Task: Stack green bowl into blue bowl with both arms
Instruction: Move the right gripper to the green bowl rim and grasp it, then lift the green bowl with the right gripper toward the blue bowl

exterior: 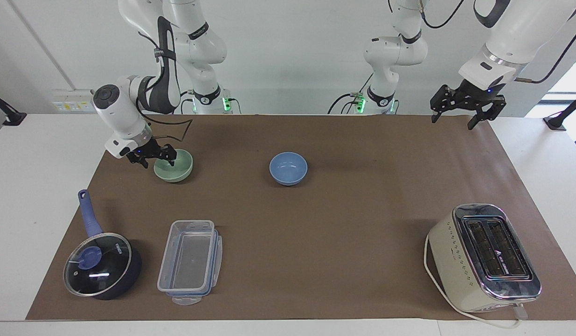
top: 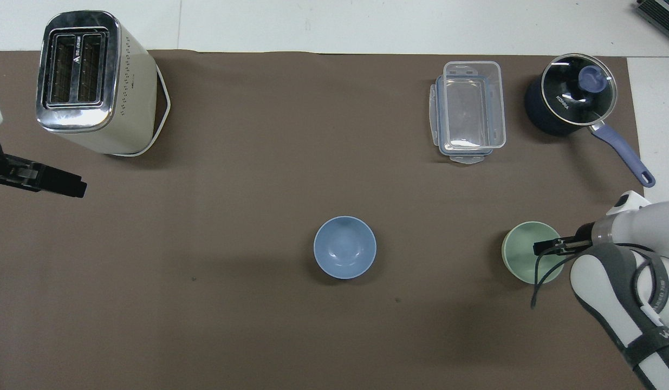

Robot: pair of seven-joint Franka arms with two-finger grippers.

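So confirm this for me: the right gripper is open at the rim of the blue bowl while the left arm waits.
Wrong bowl. The facing view shows the right gripper, jaws open, at the rim of the green bowl; the blue bowl stands untouched mid-table. The left gripper does wait, raised, at its own end.

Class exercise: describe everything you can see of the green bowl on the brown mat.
The green bowl is small, round, pale mint, smooth and matte, like plastic or glazed ceramic. It stands upright and empty on the brown mat, toward the right arm's end of the table, level with the blue bowl and apart from it. The right gripper is open at its rim, one finger over the inside; whether it touches the bowl cannot be told.
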